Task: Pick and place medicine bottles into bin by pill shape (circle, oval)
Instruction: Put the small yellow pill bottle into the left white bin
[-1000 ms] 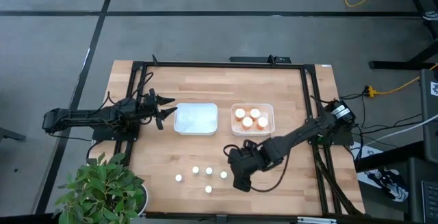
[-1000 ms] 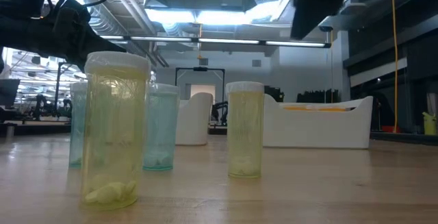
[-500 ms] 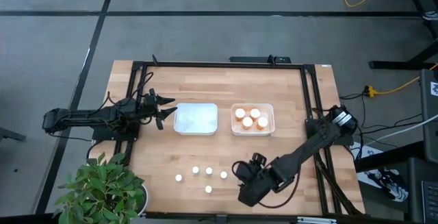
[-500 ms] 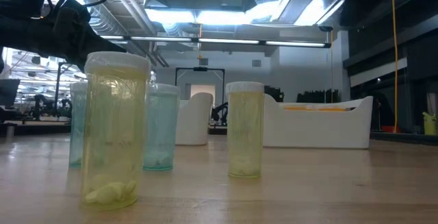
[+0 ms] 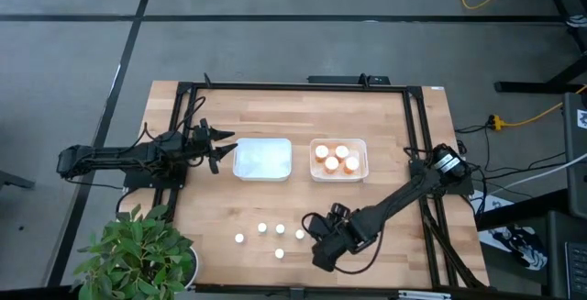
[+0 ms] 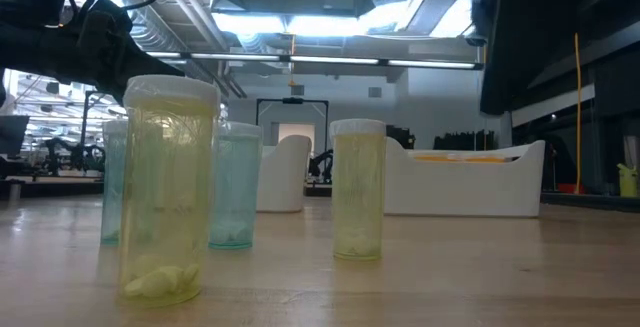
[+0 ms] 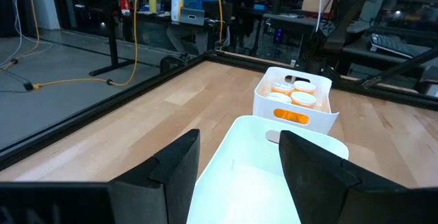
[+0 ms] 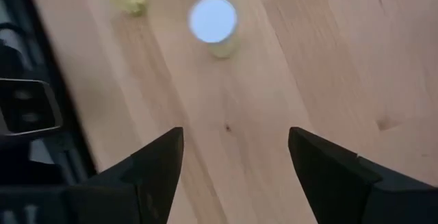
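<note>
The right gripper [image 5: 318, 248] hangs above the wooden table [image 5: 385, 135] with its two dark fingers [image 8: 159, 162] spread apart and nothing between them, just beside the cluster of five small pale bottles [image 5: 271, 236]. The nearest of these, a white-capped yellowish bottle [image 8: 214, 22], stands upright on the bare wood a little ahead of the fingertips, apart from them. From table height the pale bottles [image 6: 170, 187] read as yellowish and greenish cylinders, all upright, a few pills at the bottom of the closest one. Beyond the cluster, toward the table's far edge, sit two white bins side by side: the right bin [image 5: 338, 176] holds four orange bottles with white caps [image 5: 335, 158], while the left bin [image 5: 263, 160] has no bottles in it. The left gripper [image 5: 220, 146] waits just beside the left bin's outer wall, its fingers [image 7: 171, 169] parted and holding nothing. A potted plant [image 5: 138, 254] stands at the table's near left corner.
</note>
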